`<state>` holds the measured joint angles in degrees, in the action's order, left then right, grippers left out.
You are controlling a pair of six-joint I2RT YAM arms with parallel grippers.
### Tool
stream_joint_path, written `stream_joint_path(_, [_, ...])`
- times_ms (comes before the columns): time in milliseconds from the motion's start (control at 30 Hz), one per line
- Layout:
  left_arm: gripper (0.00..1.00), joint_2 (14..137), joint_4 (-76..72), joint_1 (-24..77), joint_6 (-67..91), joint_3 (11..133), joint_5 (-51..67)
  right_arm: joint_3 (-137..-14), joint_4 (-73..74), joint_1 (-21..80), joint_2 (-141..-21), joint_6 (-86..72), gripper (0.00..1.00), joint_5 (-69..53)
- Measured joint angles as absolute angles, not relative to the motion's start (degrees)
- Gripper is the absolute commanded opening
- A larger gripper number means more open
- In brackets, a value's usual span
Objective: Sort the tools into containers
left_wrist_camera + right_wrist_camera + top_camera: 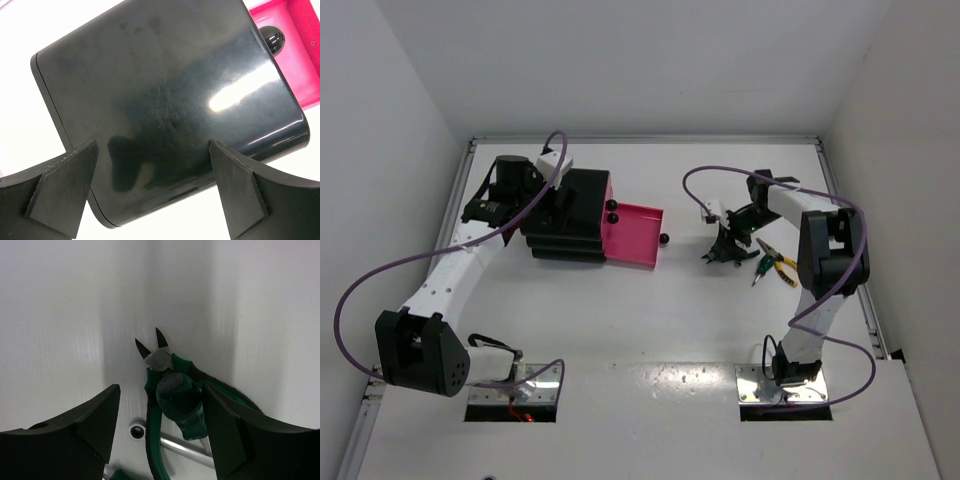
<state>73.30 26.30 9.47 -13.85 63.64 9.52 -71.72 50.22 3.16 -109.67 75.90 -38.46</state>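
Observation:
The black drawer chest [568, 212] stands left of centre, and one pink drawer [638, 236] is pulled out to the right, with nothing showing inside it. My left gripper [556, 196] hovers open over the chest top [165, 85], its fingers [67, 185] apart from it; the pink drawer [300, 55] and a black knob [272, 39] show beyond. My right gripper [724, 254] is open above the tools. Dark green-handled pliers [162, 390], a stubby green handle [181, 405] lying across them and a silver wrench [184, 449] lie between its jaws [161, 390]. Yellow-handled pliers [783, 264] lie beside them.
Two more round black knobs [612, 211] sit on the chest's shut drawers, and the open drawer's knob [663, 239] points toward the right arm. White walls close the table on three sides. Purple cables loop off both arms.

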Motion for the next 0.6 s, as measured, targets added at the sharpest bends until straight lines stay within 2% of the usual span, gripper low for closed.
stream_joint_path(133, [1.00, 73.3, 26.2, 9.5, -13.8, 63.6, 8.9, -71.7, 48.8, 5.0, -110.2, 75.2, 0.60, -36.2])
stream_joint_path(267, [1.00, 73.3, 26.0, 9.5, -13.8, 63.6, 8.3, -71.9, 47.1, 6.3, -110.5, 74.3, 0.43, -34.9])
stream_joint_path(500, [1.00, 73.3, 26.0, 9.5, -13.5, 63.6, 7.8, -71.9, 45.0, 7.0, -110.7, 71.9, 0.39, -31.2])
stream_joint_path(600, [1.00, 73.4, 26.0, 9.5, -13.5, 63.6, 7.6, -71.8, 44.5, 7.0, -110.7, 71.6, 0.24, -29.9])
